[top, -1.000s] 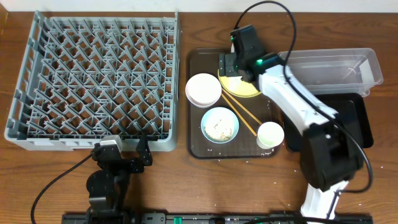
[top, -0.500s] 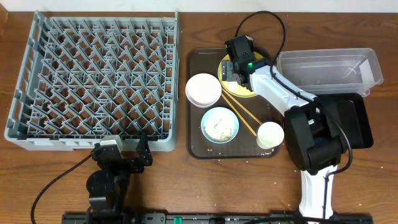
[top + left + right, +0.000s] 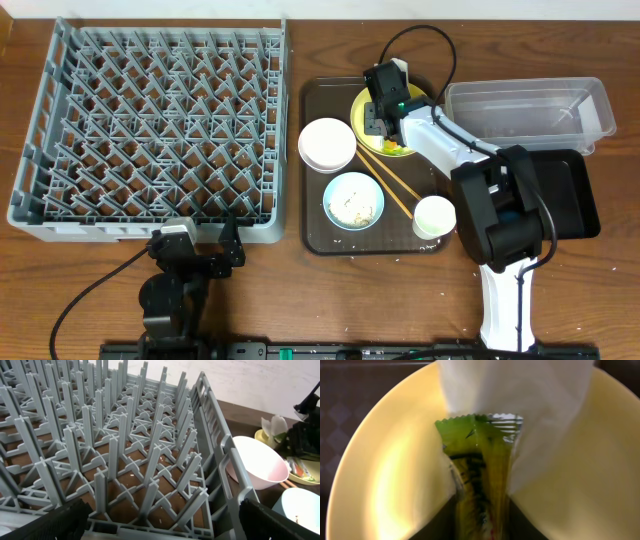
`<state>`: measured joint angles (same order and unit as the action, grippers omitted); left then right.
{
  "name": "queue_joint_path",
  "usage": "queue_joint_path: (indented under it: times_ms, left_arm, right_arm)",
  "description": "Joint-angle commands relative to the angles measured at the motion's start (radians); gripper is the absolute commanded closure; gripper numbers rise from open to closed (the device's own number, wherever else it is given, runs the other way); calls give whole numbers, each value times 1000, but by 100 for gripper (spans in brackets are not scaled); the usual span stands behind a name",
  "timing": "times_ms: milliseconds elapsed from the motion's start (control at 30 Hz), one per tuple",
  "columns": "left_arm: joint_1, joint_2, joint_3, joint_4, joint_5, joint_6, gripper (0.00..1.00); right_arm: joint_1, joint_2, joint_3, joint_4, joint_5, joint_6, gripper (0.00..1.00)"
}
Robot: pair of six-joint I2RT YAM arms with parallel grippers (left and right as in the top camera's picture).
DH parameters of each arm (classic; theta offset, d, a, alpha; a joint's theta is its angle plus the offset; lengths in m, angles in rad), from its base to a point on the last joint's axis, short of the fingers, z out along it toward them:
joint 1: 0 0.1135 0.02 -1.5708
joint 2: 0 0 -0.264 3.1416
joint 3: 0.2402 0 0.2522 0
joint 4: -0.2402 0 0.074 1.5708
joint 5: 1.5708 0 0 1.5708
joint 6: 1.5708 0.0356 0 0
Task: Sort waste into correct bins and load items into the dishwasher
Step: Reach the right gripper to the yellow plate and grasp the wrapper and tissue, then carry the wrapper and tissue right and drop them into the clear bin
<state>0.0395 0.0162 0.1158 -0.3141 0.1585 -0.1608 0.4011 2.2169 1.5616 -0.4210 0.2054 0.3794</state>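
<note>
The right end effector (image 3: 381, 118) hangs low over the round, glossy yellow plate (image 3: 385, 475) at the far end of the dark brown serving tray (image 3: 311, 215). On that plate a crinkly green-and-yellow snack wrapper (image 3: 479, 460) with a zigzag-cut edge lies partly over a soft white crumpled napkin (image 3: 520, 400). The wrapper runs down between 2 blurred dark shapes at the bottom of the right wrist view, and I cannot tell whether the fingers are clamped on it. A smooth white bowl (image 3: 327, 144), a light blue bowl (image 3: 354, 200) holding pale grainy scraps (image 3: 352, 207), a small white cup (image 3: 435, 216) and 2 thin wooden chopsticks (image 3: 390, 180) share the tray. The clear plastic tub (image 3: 530, 108) and the shallow black tray (image 3: 572, 195) sit to its right on the wooden surface (image 3: 300, 300). The left end effector (image 3: 165, 510) is spread wide and empty at the near edge of the grey pegged dish rack (image 3: 150, 120).
</note>
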Motion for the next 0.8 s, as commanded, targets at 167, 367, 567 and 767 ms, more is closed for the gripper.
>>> queue_joint_path:
  times_ms: [167,367,567,767]
  left_arm:
    - [5,1,-13,-22,14,-6,2]
    - [5,1,-13,-22,14,-6,2]
    - [5,1,-13,-22,14,-6,2]
    - [5,1,-13,-22,14,-6,2]
  right_arm:
    - [-10,-39,18,-34,-1,2,99]
    - [-27,-288,37,-118,-2,12,99]
    - [-106,-513,37,-213,50,193,99]
    - [-238,-539,30,-311,144,475,98]
